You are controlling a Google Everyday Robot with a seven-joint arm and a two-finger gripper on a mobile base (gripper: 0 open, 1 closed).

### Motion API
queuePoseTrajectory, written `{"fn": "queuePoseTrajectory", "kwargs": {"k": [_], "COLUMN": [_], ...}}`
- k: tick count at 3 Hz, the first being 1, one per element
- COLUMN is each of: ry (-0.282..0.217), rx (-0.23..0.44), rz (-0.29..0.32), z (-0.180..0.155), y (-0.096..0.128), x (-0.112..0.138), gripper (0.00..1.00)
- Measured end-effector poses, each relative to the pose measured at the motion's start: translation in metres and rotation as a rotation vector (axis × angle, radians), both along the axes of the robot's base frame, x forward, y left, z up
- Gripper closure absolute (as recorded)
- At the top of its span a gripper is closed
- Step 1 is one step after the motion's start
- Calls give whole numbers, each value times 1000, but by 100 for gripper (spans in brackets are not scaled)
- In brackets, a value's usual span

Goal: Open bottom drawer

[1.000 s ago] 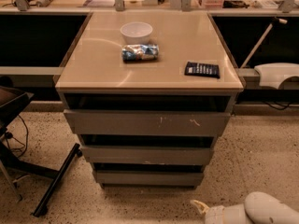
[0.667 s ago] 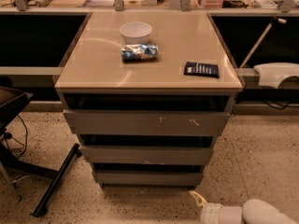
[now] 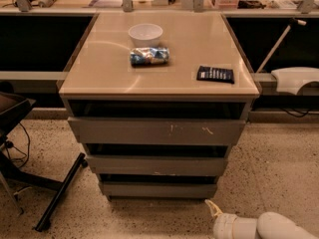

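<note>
The bottom drawer [image 3: 158, 189] is the lowest and narrowest of three flat grey fronts on the cabinet, plain and shut. Above it sit the middle drawer [image 3: 157, 166] and the top drawer [image 3: 157, 131] with white scratch marks. My gripper [image 3: 213, 209] is at the lower right, low over the floor, just right of and below the bottom drawer's right corner, apart from it. Only a pale yellowish fingertip shows ahead of the white wrist.
The cabinet top [image 3: 99, 68] carries a white bowl [image 3: 145, 34], a blue snack bag [image 3: 149, 56] and a dark packet [image 3: 215, 74]. A black chair base [image 3: 60, 193] stands on the speckled floor at left. A white object [image 3: 295, 78] sits on the right ledge.
My gripper and white arm have slid left along the floor, closer to the bottom drawer's right corner. The drawers have not moved.
</note>
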State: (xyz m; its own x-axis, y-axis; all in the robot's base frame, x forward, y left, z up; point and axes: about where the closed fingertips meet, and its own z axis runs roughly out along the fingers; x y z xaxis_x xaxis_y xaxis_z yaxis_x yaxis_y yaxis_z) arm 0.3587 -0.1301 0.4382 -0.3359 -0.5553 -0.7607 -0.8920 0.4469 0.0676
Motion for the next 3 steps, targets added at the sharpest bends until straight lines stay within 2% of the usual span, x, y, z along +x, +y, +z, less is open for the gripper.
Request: {"fn": "queuePoseTrajectory", "kwargs": {"k": [1,2,3], "ry": [50,65,42], "rx": [-43,-115,-151], "rz": [-77,-222,-390], "z": [-48,-111,-152], "y": [-15,-40,-68], "x": [16,48,91], "gripper": [0,0,0]}}
